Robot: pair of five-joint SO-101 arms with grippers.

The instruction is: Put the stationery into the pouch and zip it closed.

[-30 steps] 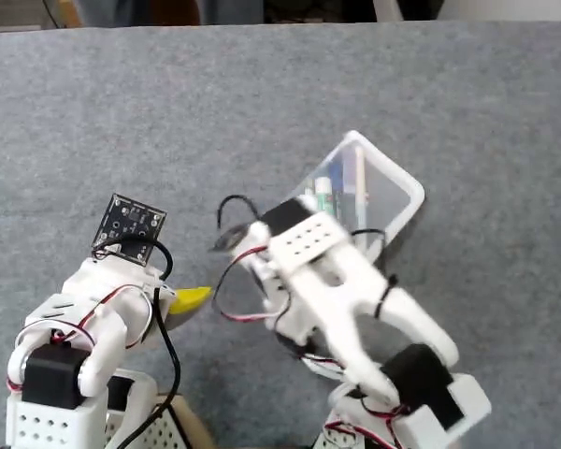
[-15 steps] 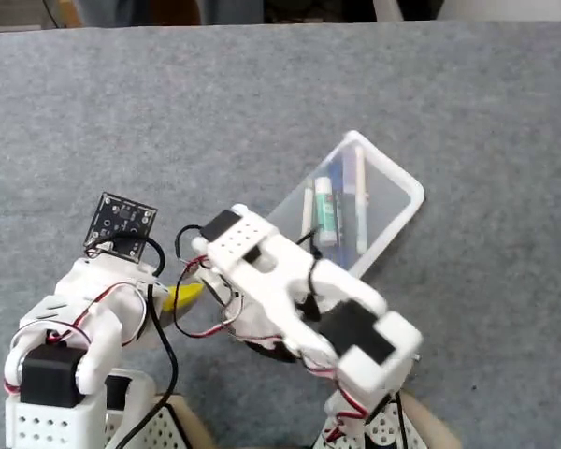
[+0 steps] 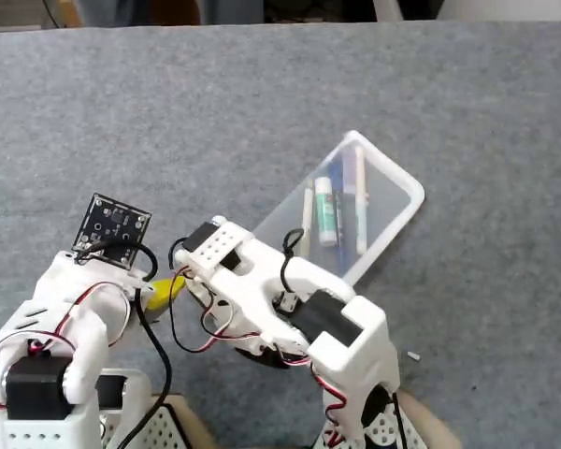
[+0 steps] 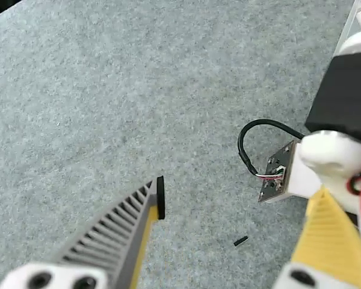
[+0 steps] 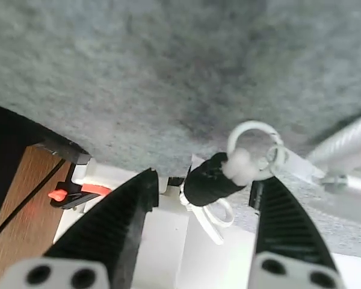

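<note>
Entry: pouch loaded, both grippers empty on its near side.
Nearest me, the right gripper [image 5: 206, 177] and left gripper [image 4: 239, 198] have their fingers spread, holding nothing. The right arm is closer to the pouch [image 3: 393, 182]. The pouch's long axis slants away from that arm. Pens [image 3: 360, 210] and a glue stick [image 3: 327, 213] lie inside. I cannot tell if the zip is shut.

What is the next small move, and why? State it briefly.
Probably close the right gripper on the zip pull between its fingers. It is open and empty, like the left gripper, and it sits right beside the pouch, where the stationery already lies inside. Whether the pouch is zipped fully shut cannot be told.
</note>
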